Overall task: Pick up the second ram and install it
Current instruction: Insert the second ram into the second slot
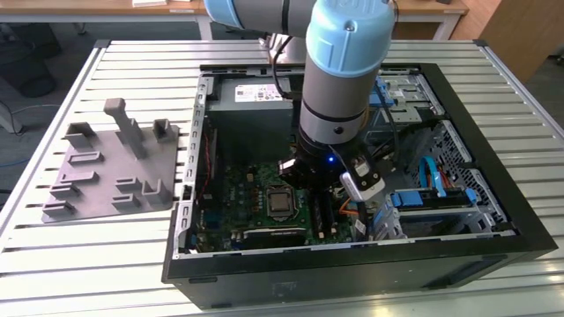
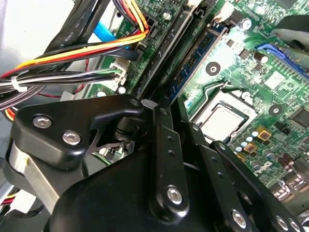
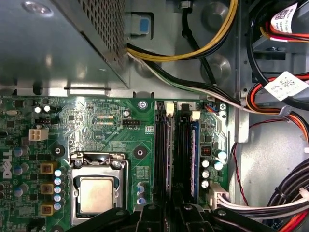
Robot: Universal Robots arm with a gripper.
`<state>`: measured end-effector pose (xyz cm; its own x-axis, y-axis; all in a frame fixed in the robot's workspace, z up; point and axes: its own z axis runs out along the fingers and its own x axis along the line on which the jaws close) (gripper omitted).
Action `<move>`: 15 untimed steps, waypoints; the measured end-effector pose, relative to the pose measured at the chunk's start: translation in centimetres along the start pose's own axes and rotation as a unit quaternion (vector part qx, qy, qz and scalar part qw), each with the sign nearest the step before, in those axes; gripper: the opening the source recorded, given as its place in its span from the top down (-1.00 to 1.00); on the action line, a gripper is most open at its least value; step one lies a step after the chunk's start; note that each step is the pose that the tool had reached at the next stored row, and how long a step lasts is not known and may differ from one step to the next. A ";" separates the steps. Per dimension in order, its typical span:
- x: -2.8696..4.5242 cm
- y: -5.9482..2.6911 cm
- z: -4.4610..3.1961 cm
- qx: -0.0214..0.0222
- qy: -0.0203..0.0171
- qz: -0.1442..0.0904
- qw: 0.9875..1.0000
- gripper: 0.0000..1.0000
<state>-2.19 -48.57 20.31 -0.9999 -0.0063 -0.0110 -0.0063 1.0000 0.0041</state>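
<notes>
A robotics lab or workshop: a slatted metal workbench (image 1: 132, 59) carries an opened computer case (image 1: 493, 257), wooden desks (image 1: 70, 8) along the frame's top.

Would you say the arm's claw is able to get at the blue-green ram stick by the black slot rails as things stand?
Probably yes. The claw sits right above the slot rails, the ram stick runs just beyond it, and the cable bundle lies off to the side, not across it.

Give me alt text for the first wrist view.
Looking down into an open computer case: a green motherboard with a filled processor socket, black memory slots beside it, one holding a blue-green RAM stick. The black gripper sits over the slots.
</notes>
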 end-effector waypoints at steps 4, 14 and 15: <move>-0.02 0.01 -1.43 0.000 0.000 0.000 1.000 0.58; -0.14 0.28 -3.38 0.002 0.001 0.000 1.000 0.80; -0.15 0.28 -3.41 0.003 0.001 0.000 1.000 0.80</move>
<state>-2.08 -48.31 23.72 -0.9999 -0.0062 -0.0090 -0.0062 1.0000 -0.0012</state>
